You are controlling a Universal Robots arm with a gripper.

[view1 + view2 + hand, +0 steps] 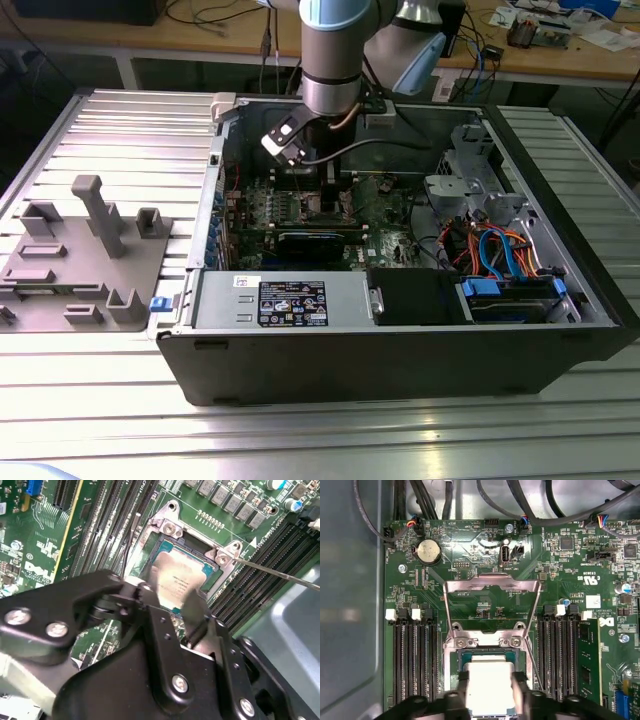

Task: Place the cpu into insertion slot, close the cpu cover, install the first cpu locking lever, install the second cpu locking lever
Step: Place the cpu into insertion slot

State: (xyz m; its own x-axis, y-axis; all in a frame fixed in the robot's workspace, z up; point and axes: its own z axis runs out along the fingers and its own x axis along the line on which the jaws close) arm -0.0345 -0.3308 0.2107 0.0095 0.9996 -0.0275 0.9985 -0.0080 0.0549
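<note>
cpu [490,700]: square chip with a silvery top, lying within the insertion slot [485,641] on the green motherboard [470,540]; also seen in the second wrist view [177,572].
pincer [491,680]: black fingers [463,690] closed against two opposite edges of the cpu.
cpu cover [492,584]: silver frame plate, swung open and standing up from the slot's hinge side.
locking lever [280,575]: thin wire rod, raised and unlatched beside the slot.
memory slots [415,660]: long black rows flanking the slot.
computer case [400,350]: open, on the ribbed metal surface [300,440], the arm [335,60] reaching down inside.
</note>
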